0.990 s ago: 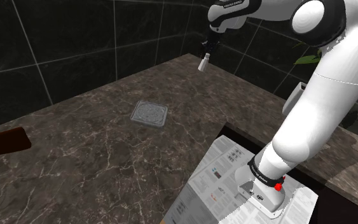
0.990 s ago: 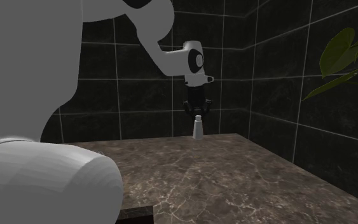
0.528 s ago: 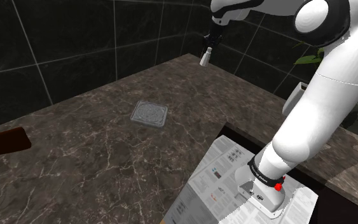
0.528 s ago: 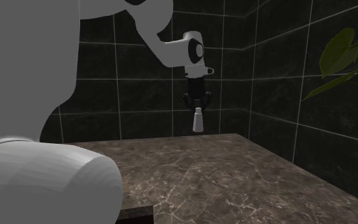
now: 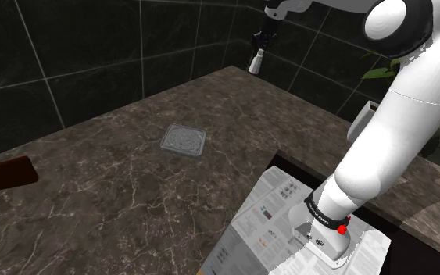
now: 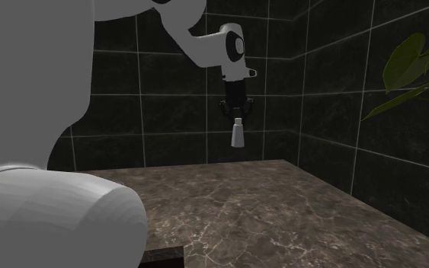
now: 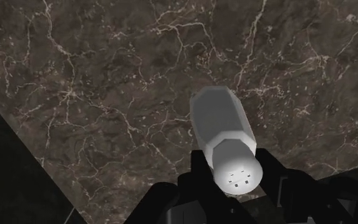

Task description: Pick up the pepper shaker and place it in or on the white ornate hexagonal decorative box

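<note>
My black gripper [image 5: 260, 45] hangs high above the far corner of the dark marble counter [image 5: 124, 180], shut on the top of a pale grey pepper shaker [image 5: 255, 62]. The shaker [image 6: 237, 134] dangles below the fingers, well off the surface, in the second exterior view. From the wrist, the shaker [image 7: 225, 137] is clasped between the two fingers, its holed cap toward the camera. The pale ornate hexagonal box [image 5: 184, 140] lies flat on the counter, some way nearer and toward the shoulder view's left of the gripper.
Dark tiled walls [image 5: 93, 47] rise behind the counter. A newspaper-covered stand [image 5: 288, 226] carries the arm's base. A dark brown object [image 5: 3, 173] lies at the counter's left edge. Green leaves [image 6: 411, 68] show at the second exterior view's right.
The gripper has risen with the shaker in it, lifting it clear of the counter's far corner. The box has not moved.
</note>
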